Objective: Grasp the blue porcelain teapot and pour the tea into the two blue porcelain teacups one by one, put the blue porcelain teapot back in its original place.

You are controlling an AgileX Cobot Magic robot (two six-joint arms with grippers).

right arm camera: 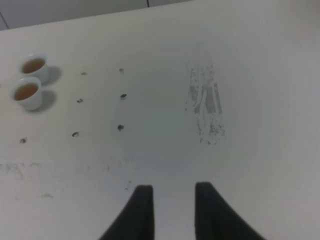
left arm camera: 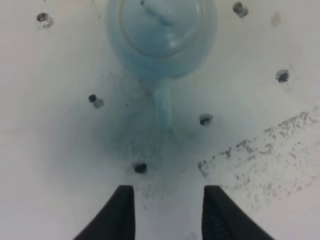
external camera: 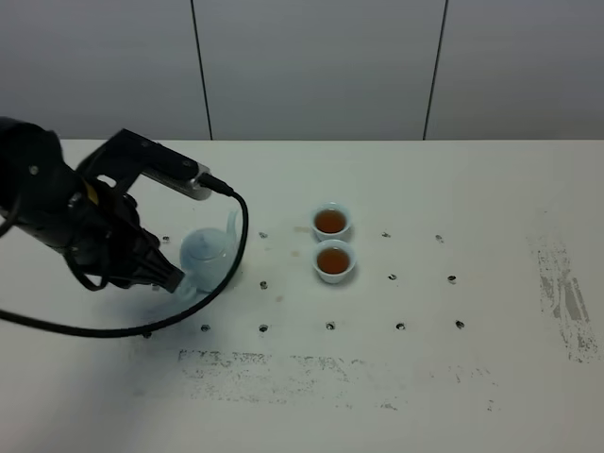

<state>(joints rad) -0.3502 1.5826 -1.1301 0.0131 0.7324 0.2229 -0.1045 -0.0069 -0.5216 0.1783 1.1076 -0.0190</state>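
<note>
The blue porcelain teapot point(external camera: 207, 249) stands upright on the white table, left of centre, its spout toward the cups. In the left wrist view the teapot point(left arm camera: 162, 35) shows from above, its loop handle point(left arm camera: 163, 107) pointing toward my gripper. My left gripper point(left arm camera: 167, 212) is open and empty, a short way off the handle, not touching it; in the high view it point(external camera: 175, 280) sits just left of the pot. The two blue porcelain teacups point(external camera: 331, 221) point(external camera: 334, 260) hold brown tea, side by side at centre; both also show in the right wrist view point(right arm camera: 34, 65) point(right arm camera: 28, 93). My right gripper point(right arm camera: 170, 210) is open and empty above bare table.
Small dark holes point(external camera: 329, 326) dot the table around the cups and pot. Scuffed grey patches mark the front point(external camera: 283, 368) and right side point(external camera: 562, 293). A black cable point(external camera: 226, 274) loops from the left arm past the teapot. A grey panelled wall stands behind.
</note>
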